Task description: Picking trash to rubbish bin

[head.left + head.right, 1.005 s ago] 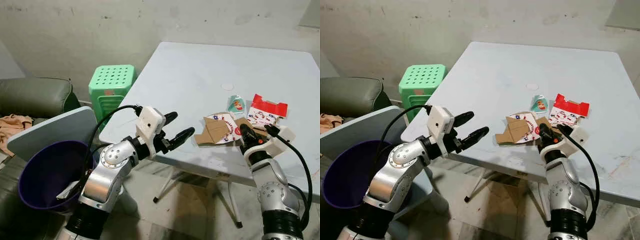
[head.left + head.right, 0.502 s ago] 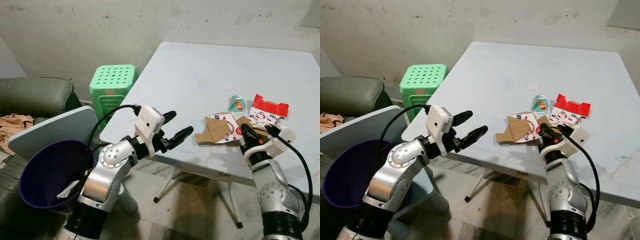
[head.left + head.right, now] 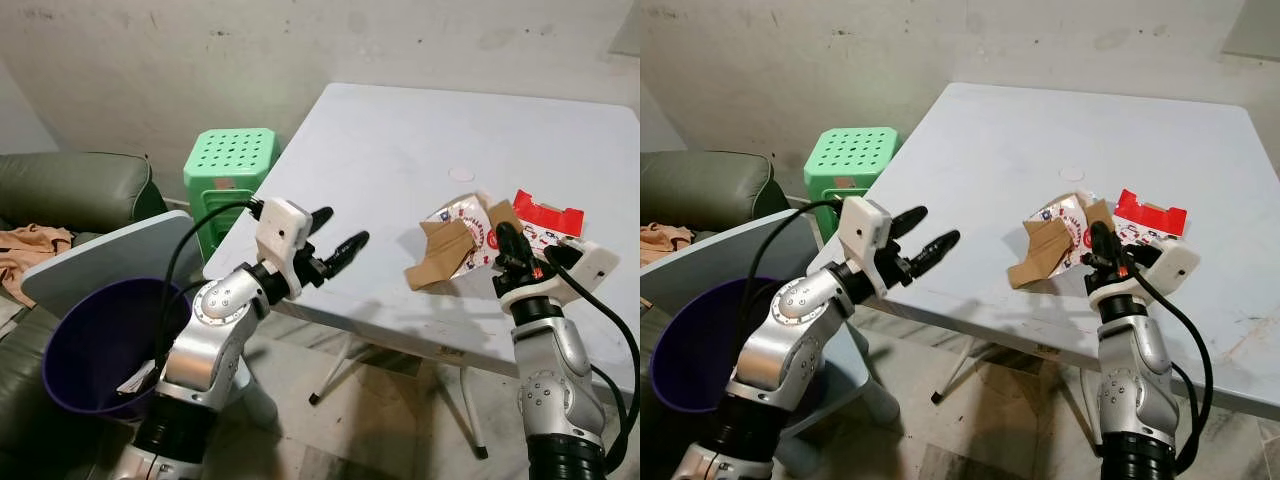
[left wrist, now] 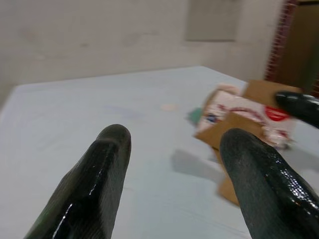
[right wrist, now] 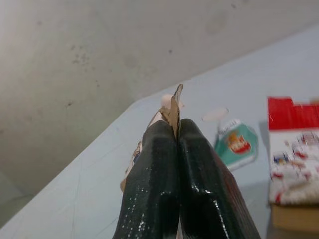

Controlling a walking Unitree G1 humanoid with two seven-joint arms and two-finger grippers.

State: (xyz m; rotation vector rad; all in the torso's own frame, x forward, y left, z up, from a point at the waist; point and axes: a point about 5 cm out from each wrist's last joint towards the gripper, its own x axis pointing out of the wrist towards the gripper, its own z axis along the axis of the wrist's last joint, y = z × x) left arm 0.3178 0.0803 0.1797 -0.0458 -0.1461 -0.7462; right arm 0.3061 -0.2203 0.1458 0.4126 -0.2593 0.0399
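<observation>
- A flat piece of brown card trash (image 3: pixel 448 250) is being held by the right gripper (image 3: pixel 508 246); its two black fingers (image 5: pixel 164 184) are pressed tight together on the thin edge of the card.
- The card is being held tilted up, with its lower corner near the bench (image 3: pixel 400 150) top, close to the near edge on the right side.
- A red and white box (image 3: pixel 545 222) is lying flat on the bench just to the right of the right gripper.
- A small green packet (image 5: pixel 238 144) is lying on the bench, a little farther back than the held card.
- A small round white lid (image 3: pixel 1072 173) is lying farther back on the bench, apart from the rest.
- The left gripper (image 3: pixel 333 233) is being held up in the air by the near left corner of the bench, with its two fingers (image 4: pixel 94 184) spread apart and nothing between them.
- A purple rubbish bin (image 3: pixel 95 345) is standing low on the left, beside the left arm, well apart from the card.
- A grey board (image 3: pixel 110 262) is leaning right behind the bin.
- A green plastic stool (image 3: pixel 225 168) is standing on the floor to the left of the bench, near the wall.
- A dark green sofa (image 3: pixel 70 190) is sitting at the far left, with a tan cloth (image 3: pixel 30 248) lying on it.
</observation>
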